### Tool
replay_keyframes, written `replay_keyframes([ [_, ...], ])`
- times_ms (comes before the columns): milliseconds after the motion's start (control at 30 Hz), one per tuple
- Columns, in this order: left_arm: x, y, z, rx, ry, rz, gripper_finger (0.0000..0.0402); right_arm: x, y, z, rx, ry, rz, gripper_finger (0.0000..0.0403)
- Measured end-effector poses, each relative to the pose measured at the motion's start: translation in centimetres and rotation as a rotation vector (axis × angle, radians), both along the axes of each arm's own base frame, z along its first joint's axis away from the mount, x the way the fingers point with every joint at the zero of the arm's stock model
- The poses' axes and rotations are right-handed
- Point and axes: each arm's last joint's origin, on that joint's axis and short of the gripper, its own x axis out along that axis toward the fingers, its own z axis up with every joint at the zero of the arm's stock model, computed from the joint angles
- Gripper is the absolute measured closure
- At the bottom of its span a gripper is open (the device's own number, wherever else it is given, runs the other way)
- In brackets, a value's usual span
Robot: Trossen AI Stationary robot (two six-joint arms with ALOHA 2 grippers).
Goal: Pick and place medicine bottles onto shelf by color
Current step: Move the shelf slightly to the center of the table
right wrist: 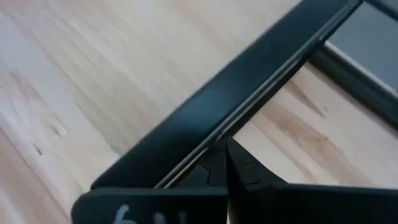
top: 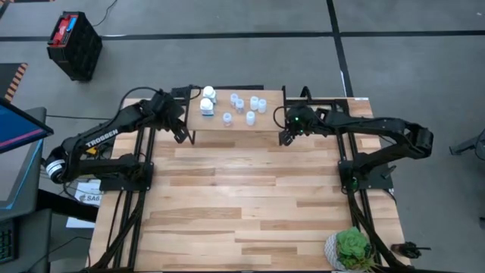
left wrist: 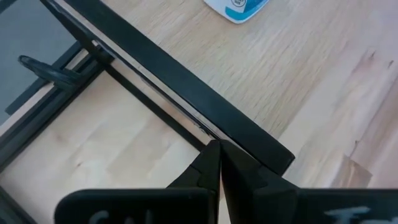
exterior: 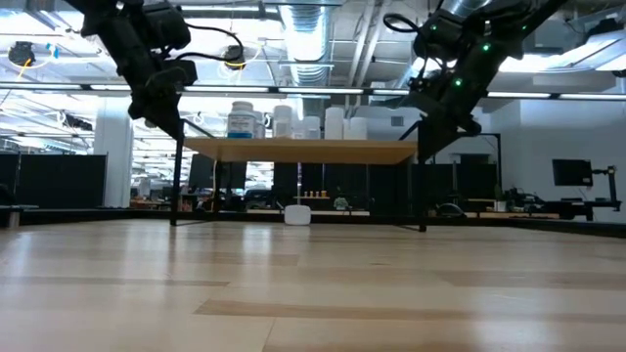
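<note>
At the far edge of the pale plank counter (top: 242, 197), the left gripper (top: 180, 135) hangs by the left end of the low light-wood shelf on black legs (top: 220, 125), jaws clenched on its thin black frame. On the board stand the chunky white medicine bottles (top: 207, 100), then the smaller pale-topped ones (top: 246, 106); a small rounded white object (exterior: 297, 214) lies beneath. The right gripper (top: 286, 138) sits at the right end, jaws clenched on the frame too. Probably moving the shelf; next, both grippers draw it toward the front.

Shelf (top: 227, 125): pale matt wood (grain visible), black metal frame; bottles (top: 207, 101) white plastic.
</note>
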Motion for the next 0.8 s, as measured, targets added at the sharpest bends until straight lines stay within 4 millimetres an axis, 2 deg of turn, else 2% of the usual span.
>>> replay_keyframes([
  [800,0.6,-2.5,0.1,-0.042,0.022,0.012,0.0401,0.6,3.5,-0.5,0.077,0.044,0.045,0.0399],
])
